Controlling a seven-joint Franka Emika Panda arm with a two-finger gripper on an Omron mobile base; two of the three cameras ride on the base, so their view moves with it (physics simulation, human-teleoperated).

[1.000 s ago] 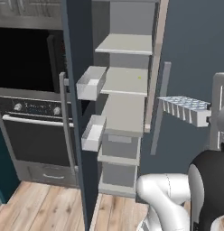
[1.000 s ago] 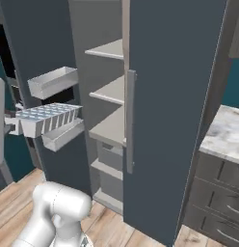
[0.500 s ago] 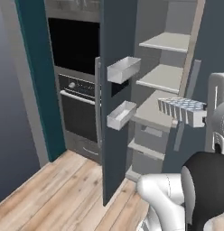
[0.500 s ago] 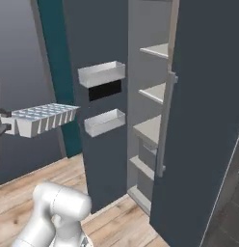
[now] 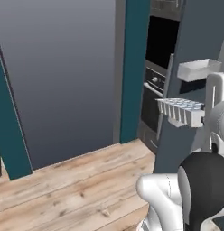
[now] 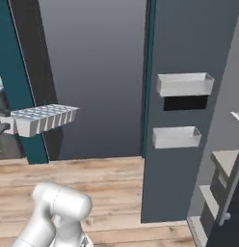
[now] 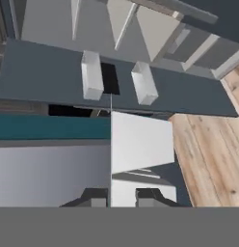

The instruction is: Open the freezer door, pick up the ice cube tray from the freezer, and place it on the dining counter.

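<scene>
Ice cube tray [image 5: 180, 111]: small flat rectangle, pale blue-white, top face a grid of little cube cells in rows. It sits level in the air, carried at one short end, cells facing up. In the right base view the tray [image 6: 43, 118] juts out rightward from the arm, with a wooden plank floor [image 6: 121, 193] well below it. From the hand camera the tray [image 7: 140, 144] reads as a plain pale slab running away from the fingers.

Gripper [image 7: 122, 197]: jaws drawn in narrow, clamped on the near end of the tray, one dark finger tip [image 7: 95, 198] on each side.

Freezer door [image 6: 189, 96]: slate blue-grey, standing open, inner side showing two white bins [image 6: 184, 84], one above the other. Tray is well apart from the door, out in front of a grey wall [image 5: 59, 72].

Freezer [image 6: 227, 169]: shelves visible at the right edge of the right base view.
</scene>
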